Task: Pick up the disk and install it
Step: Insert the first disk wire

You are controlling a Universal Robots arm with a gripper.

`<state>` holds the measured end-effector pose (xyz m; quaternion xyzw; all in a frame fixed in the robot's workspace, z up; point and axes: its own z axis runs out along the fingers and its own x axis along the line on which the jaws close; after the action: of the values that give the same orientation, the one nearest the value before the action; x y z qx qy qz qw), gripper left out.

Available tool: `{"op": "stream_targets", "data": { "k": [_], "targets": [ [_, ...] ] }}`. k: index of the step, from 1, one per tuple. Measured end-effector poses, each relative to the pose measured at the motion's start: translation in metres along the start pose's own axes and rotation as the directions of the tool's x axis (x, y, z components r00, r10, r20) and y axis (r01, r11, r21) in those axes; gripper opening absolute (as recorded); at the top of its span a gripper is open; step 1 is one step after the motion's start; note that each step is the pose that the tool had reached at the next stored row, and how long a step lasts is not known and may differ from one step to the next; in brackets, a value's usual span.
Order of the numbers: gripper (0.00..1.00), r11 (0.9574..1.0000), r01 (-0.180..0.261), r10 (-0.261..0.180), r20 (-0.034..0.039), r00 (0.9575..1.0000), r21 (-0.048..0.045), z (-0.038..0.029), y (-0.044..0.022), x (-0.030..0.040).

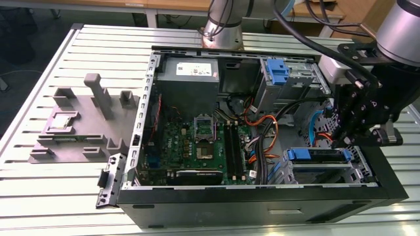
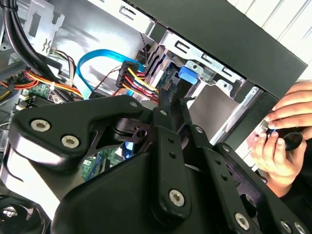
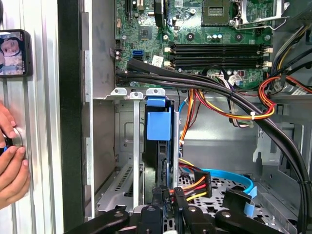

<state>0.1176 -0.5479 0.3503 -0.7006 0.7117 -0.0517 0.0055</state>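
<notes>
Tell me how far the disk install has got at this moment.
The disk already sits in the drive cage of the computer case, its blue carrier end showing. The gripper is right at its cabled end. Whether it is fully seated, I cannot tell. A person's hand rests outside the case.

Thick black cables (image 3: 204,85) and coloured wire bundles (image 3: 229,109) crowd the space beside the drive cage (image 3: 131,146). An empty slot lies open beside the seated disk (image 3: 159,124). A person's hand (image 3: 12,165) rests outside the case wall (image 3: 70,112).
</notes>
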Motion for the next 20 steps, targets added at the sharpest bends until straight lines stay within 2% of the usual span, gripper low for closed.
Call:
{"op": "stream_targets", "data": {
  "k": [7,8,9,10,20],
  "targets": [
    [0.24,1.0,0.0,0.0,-0.0001,1.0,0.0,0.0006,0.0001,0.0],
    [0.6,1.0,0.0,0.0,0.0,1.0,0.0,0.0007,0.0001,0.0],
    [0.6,1.0,0.0,0.0,0.0,1.0,0.0,0.0007,0.0001,0.0],
    [0.66,1.0,0.0,0.0,0.0001,1.0,0.0,0.0008,0.0001,-0.0001],
    [0.66,1.0,0.0,0.0,0.0,1.0,0.0,0.0006,0.0,0.0]
  ]
}}
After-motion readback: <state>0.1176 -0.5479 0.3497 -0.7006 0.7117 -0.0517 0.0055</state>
